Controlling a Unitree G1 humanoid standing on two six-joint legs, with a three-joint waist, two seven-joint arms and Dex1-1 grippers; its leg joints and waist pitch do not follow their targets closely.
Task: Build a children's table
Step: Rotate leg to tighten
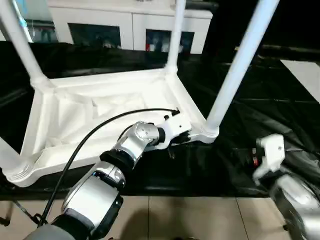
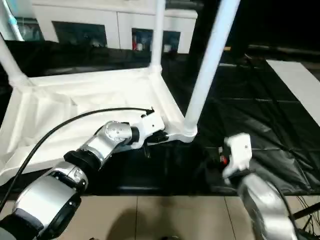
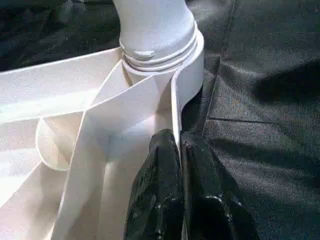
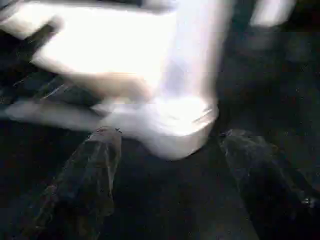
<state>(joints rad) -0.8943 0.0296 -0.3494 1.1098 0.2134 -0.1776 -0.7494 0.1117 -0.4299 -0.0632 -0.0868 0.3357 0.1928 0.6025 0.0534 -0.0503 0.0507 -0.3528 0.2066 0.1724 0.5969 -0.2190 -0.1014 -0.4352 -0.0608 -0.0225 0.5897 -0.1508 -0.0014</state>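
The white tabletop lies upside down on a black sheet, ribbed underside up. White tube legs stand in its corner sockets: the near right leg, the far right leg and the far left leg. My left gripper is shut on the tabletop's thin rim, just short of the near right socket. In the head view that left gripper sits at the same corner. My right gripper is open, its fingers wide apart, with that corner socket just ahead of them.
A white cabinet with glass doors stands behind the work. The black sheet covers the ground, with tiled floor at its near edge. A black cable arcs over my left forearm. A white panel lies at the far right.
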